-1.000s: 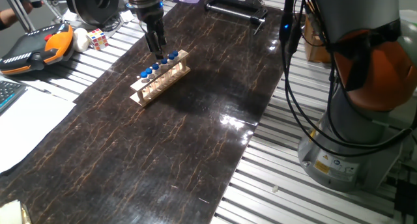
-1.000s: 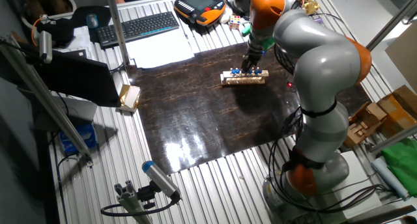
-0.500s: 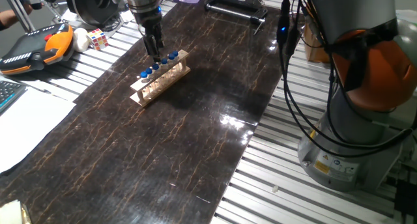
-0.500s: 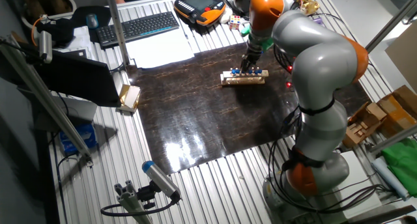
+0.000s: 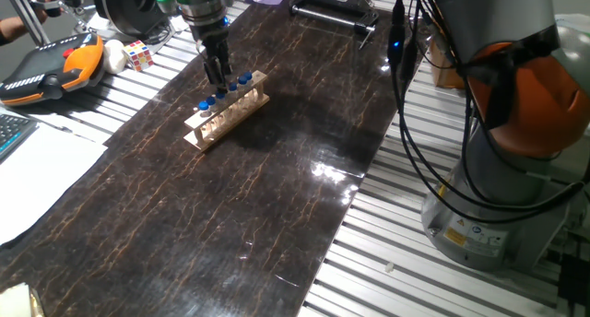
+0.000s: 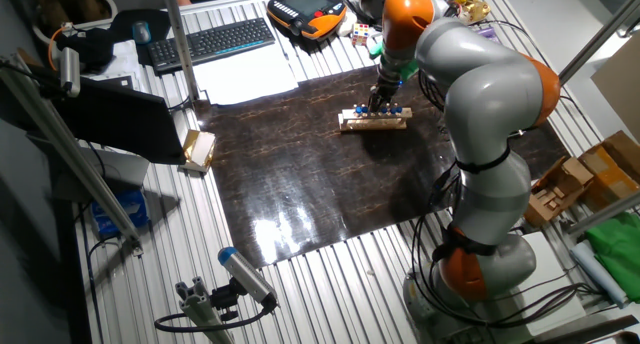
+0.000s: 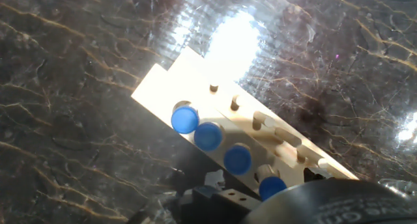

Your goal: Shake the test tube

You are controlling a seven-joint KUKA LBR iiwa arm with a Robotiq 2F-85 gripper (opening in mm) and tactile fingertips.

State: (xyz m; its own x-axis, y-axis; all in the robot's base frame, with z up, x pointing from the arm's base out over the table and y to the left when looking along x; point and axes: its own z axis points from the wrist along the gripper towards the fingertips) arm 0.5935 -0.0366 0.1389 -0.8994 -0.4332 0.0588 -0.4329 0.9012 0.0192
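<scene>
Hand view: blue-capped test tube (image 7: 184, 118) upright in wooden rack (image 7: 195, 77) on dark table (image 5: 277, 197). Gripper (image 5: 218, 76) around its cap; jaws still open, closing. Likely light, slippery, fragile (grasp gently below the cap).

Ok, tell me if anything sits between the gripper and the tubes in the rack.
Nothing visible does. The gripper has its fingers down around one of the blue-capped tubes standing in the rack. The hand view shows the caps uncovered from above. The neighbouring tubes stand close together, so the fingers may brush them.
</scene>
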